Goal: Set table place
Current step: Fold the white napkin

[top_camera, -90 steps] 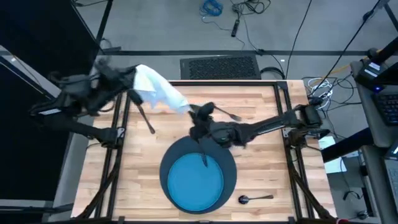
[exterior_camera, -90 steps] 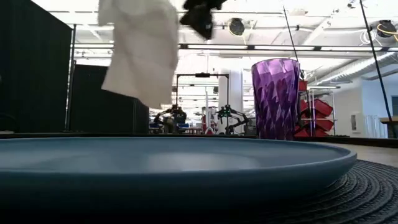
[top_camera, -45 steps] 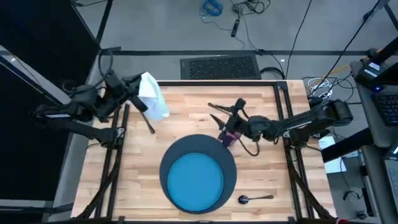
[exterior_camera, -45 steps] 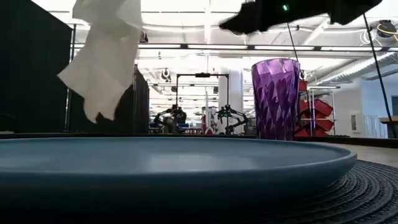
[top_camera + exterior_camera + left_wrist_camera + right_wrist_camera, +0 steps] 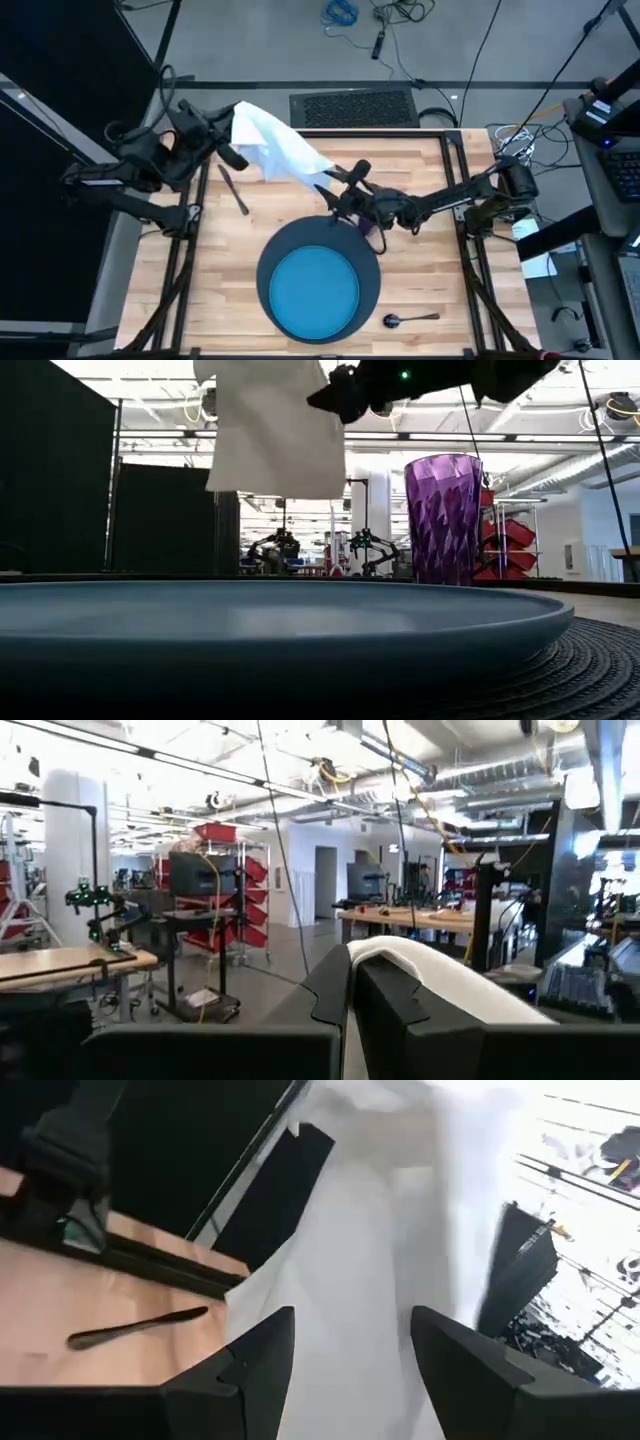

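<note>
My left gripper [image 5: 232, 135], raised over the table's far left corner, is shut on the white napkin [image 5: 280, 150]. The napkin slants through the air toward my right gripper [image 5: 335, 190], which is open above the table's middle. In the right wrist view the cloth [image 5: 370, 1250] lies between its spread fingers. The bright blue plate [image 5: 318, 292] sits on the dark charger [image 5: 370, 262] near the front. The purple cup [image 5: 443, 518] stands behind them, under the right arm. A spoon [image 5: 410, 319] lies front right and a dark utensil [image 5: 234, 190] lies far left. My left gripper pinches the napkin's upper end [image 5: 400, 955] between its two fingers, and the cloth drapes over one finger. The napkin is lifted clear of the table and hangs spread out below and to the right of the hold. My right gripper's open fingers [image 5: 250, 1360] stand on either side of the napkin's lower part; whether they touch it I cannot tell.
The wooden table [image 5: 420, 270] has a black frame along its edges. Another dark utensil [image 5: 340, 172] lies by the right gripper. Bare planks show front left and at the right side.
My right gripper let go of the napkin's end and drew back toward the right edge, then came back left to the cloth. Meanwhile the napkin dropped and hung bunched from my left gripper, then swung out and spread toward the right again.
</note>
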